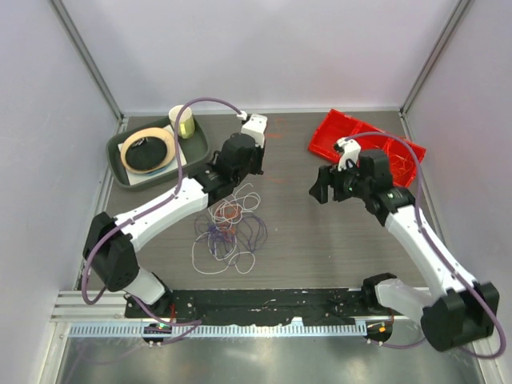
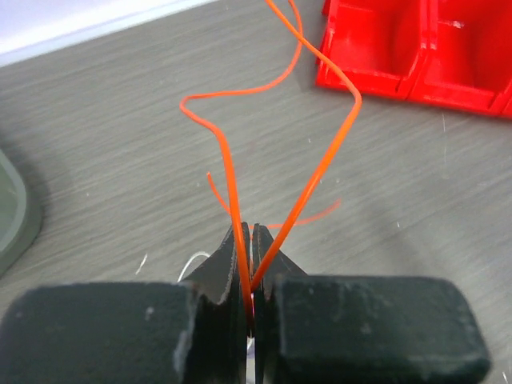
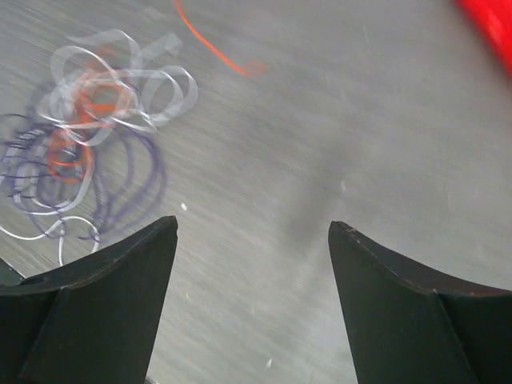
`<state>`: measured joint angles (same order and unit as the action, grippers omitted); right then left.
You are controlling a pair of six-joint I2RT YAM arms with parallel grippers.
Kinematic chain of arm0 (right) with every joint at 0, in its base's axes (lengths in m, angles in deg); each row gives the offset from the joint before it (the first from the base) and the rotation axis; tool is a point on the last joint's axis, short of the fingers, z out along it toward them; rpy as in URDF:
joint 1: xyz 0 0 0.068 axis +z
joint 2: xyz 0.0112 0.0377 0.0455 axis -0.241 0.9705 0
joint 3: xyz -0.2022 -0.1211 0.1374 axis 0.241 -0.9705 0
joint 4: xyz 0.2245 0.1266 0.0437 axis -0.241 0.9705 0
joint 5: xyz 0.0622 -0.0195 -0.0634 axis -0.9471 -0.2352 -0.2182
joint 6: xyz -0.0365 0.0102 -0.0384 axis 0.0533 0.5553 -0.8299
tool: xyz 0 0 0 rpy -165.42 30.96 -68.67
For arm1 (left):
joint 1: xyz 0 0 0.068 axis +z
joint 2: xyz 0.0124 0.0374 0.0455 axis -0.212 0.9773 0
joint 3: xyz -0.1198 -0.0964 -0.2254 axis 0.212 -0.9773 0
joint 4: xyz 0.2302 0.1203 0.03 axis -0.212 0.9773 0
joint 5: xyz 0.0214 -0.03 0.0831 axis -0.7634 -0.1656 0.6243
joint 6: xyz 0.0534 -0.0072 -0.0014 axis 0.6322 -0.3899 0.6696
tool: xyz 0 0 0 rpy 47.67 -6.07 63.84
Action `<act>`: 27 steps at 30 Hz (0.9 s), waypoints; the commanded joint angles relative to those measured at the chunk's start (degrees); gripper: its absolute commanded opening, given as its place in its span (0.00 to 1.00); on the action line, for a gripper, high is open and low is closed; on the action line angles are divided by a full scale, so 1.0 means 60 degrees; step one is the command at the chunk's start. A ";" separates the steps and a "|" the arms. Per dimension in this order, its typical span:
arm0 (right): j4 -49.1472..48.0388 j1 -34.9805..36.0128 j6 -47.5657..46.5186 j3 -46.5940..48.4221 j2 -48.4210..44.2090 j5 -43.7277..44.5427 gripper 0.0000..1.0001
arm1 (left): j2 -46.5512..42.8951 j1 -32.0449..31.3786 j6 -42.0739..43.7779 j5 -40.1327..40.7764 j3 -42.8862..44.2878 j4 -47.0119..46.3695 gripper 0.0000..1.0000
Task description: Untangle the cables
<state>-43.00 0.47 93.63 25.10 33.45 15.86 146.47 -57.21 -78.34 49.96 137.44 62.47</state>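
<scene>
The cables (image 1: pixel 230 226) lie in a loose tangle of white, purple and orange-red loops on the dark table, in front of the left arm. My left gripper (image 1: pixel 258 160) is behind the tangle. In the left wrist view that gripper (image 2: pixel 250 228) is shut on an orange-red cable (image 2: pixel 332 148), whose two strands rise from between the jaws. My right gripper (image 1: pixel 320 188) hovers to the right of the tangle. In the right wrist view it (image 3: pixel 252 228) is open with nothing between its fingers, and the tangle (image 3: pixel 88 136) is blurred at the upper left.
A green tray (image 1: pixel 120 172) with a beige ring and a black disc sits at the back left, a pale cup (image 1: pixel 183 122) inside it. A red bin (image 1: pixel 340 128) stands at the back right, behind the right arm. White walls enclose the table.
</scene>
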 commanded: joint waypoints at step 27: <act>-0.6318 0.2987 -0.3580 -0.0973 -0.0476 -0.3024 0.91 | -0.1986 -0.0342 -0.0419 -0.6764 -0.0363 0.1723 0.00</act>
<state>-77.49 16.49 70.84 19.76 31.26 -12.70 135.26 -58.79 -79.02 11.76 133.74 76.48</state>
